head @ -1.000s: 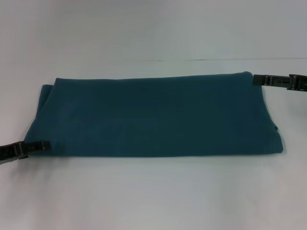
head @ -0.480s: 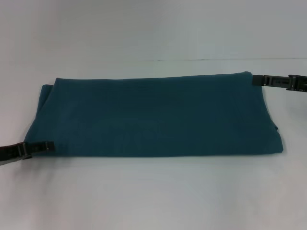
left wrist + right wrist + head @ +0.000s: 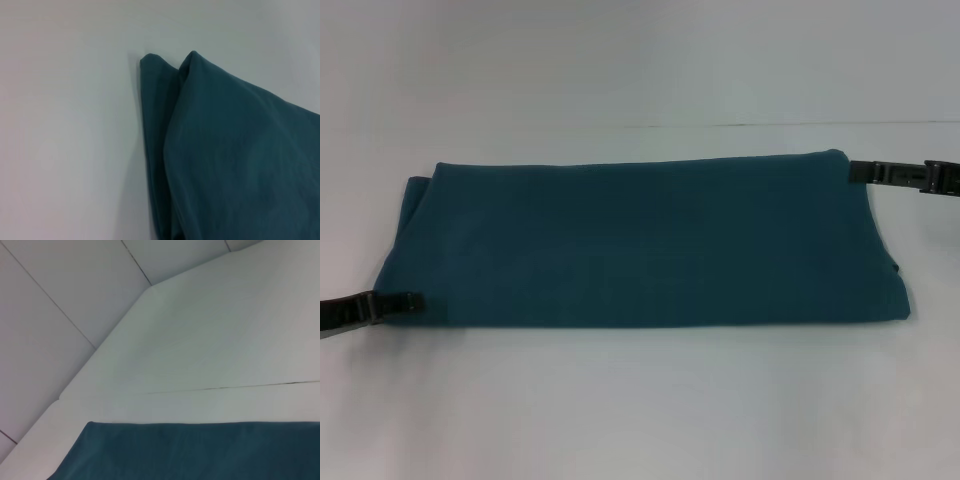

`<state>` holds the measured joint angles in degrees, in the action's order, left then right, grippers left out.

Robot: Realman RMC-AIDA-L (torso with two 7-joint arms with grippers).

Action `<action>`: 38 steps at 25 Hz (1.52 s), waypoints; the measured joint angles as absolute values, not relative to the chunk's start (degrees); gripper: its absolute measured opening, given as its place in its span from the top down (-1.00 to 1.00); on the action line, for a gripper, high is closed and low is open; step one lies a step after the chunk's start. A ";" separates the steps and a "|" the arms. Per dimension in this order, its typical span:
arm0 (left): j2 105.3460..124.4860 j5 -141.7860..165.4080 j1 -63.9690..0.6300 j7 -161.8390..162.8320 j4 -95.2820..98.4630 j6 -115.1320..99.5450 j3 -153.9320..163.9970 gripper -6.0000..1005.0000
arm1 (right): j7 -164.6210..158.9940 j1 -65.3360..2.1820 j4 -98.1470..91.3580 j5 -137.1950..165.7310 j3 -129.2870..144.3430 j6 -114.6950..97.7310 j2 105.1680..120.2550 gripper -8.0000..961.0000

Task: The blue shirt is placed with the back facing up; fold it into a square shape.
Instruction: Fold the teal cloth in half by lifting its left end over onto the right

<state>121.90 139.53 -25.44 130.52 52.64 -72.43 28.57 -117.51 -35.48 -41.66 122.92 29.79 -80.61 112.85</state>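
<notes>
The blue shirt point(image 3: 640, 245) lies on the white table point(image 3: 640, 410) as a long, plain rectangle running left to right, with layered folds at its left end. My left gripper point(image 3: 415, 301) sits low at the shirt's near left corner, its tip touching the cloth edge. At the far right corner is my right gripper point(image 3: 853, 170), its tip well above the shirt. The left wrist view shows the shirt's layered corner point(image 3: 240, 150). A straight shirt edge point(image 3: 200, 450) fills the bottom of the right wrist view. Neither wrist view shows its own gripper.
A thin seam point(image 3: 790, 124) crosses the table behind the shirt. The right wrist view shows the table's far corner point(image 3: 145, 295) with a tiled floor point(image 3: 50, 315) beyond it. White tabletop surrounds the shirt on all sides.
The left gripper's tip slid right along the near left corner half a second ago and has drawn back left. The right gripper has barely moved. The shirt has not moved.
</notes>
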 joint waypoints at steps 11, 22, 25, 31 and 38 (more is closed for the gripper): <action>121.85 140.57 -25.70 131.25 52.64 -71.27 28.67 0.21 | -117.33 -35.37 -41.66 122.87 29.79 -81.35 112.85 -0.77; 121.33 141.84 -26.32 131.62 52.56 -69.98 28.43 0.83 | -117.24 -34.69 -41.66 122.42 29.71 -81.49 113.28 -0.74; 121.11 141.85 -26.37 131.33 52.61 -69.92 28.13 0.95 | -117.16 -34.43 -41.49 121.55 29.70 -81.28 113.44 -0.73; 120.13 141.87 -26.03 129.79 53.00 -69.80 24.17 0.96 | -115.29 -34.24 -40.97 120.55 29.75 -80.78 114.63 -0.71; 118.81 144.29 -25.36 127.92 54.25 -70.20 17.21 0.94 | -115.07 -34.69 -40.87 120.53 30.20 -79.27 116.16 -0.69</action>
<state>118.81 144.29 -25.36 127.92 54.25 -70.20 17.21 -115.07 -34.69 -40.87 120.53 30.20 -79.27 116.16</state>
